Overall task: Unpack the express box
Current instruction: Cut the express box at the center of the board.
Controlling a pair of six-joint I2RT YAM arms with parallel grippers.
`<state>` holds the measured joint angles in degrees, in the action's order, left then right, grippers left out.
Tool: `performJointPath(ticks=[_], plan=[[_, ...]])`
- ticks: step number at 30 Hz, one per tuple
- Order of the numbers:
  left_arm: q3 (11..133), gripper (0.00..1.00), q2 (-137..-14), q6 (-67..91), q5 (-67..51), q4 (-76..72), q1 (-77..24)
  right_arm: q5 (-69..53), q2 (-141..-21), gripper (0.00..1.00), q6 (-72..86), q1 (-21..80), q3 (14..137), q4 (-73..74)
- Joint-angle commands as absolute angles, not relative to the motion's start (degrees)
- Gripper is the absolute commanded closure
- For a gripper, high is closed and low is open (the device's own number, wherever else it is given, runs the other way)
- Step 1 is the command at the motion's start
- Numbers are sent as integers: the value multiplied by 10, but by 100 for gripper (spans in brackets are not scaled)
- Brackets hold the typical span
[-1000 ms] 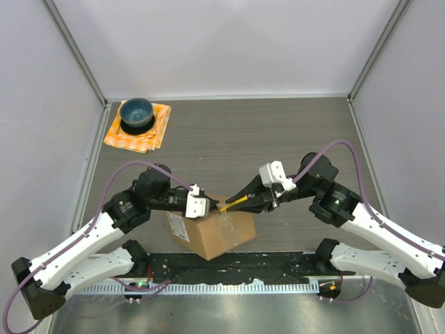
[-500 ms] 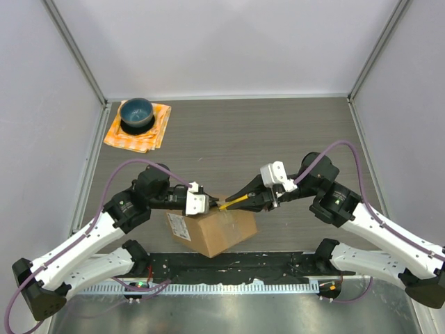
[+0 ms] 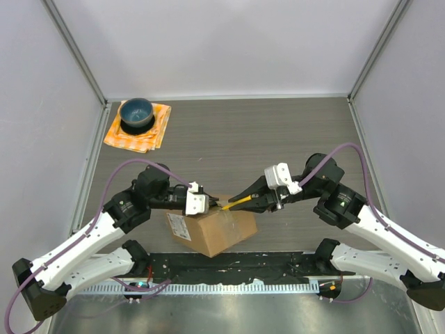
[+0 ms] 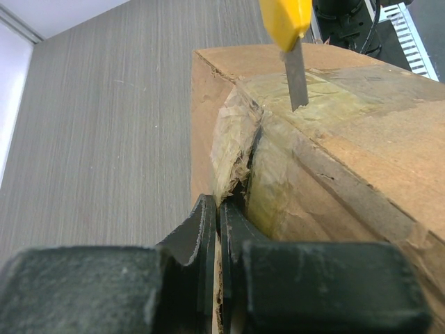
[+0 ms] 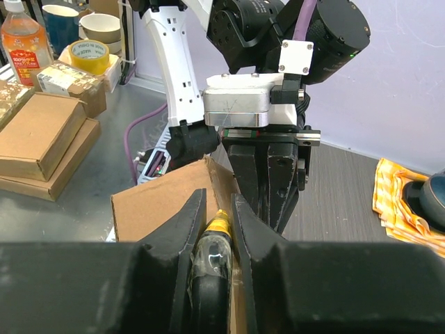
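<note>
- Brown cardboard box point(image 3: 215, 234), glossy wrinkled tape point(image 4: 278, 160) frayed at one corner.
- Clenched left claw point(image 4: 217, 209) sits there; any pinch unclear.
- Yellow-handled knife point(image 4: 288, 28) grasped by right claw point(image 5: 217, 203), blade tip on tape.

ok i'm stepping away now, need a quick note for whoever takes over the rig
Left hand: shut, pressed at the taped end of the box; unclear whether it pinches anything.
Right hand: shut on a yellow-handled knife, blade tip on the tape over the top seam.
Box: near table edge, between the arms.
Done: end tape torn and wrinkled.
Left: slit the seam, open the flaps, empty it.
</note>
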<state>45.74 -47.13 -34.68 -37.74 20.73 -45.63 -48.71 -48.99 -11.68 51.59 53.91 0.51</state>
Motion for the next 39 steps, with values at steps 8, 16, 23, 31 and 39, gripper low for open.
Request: performJointPath(ticks=[8,16,23,31,39], plan=[[448,100,-469,-346,-386,200,-452,-486,-499,99,-99,519,551,-42],[445,100,-463,-347,-379,199,-452,-485,-508,99,-93,519,544,-42],[443,100,-460,-343,-372,195,-452,-477,-509,99,-94,519,537,-33],[439,100,-460,-328,-361,188,-451,-472,-504,99,-95,519,535,-23],[433,100,-462,-329,-366,186,-452,-452,-479,99,-112,519,563,-4]])
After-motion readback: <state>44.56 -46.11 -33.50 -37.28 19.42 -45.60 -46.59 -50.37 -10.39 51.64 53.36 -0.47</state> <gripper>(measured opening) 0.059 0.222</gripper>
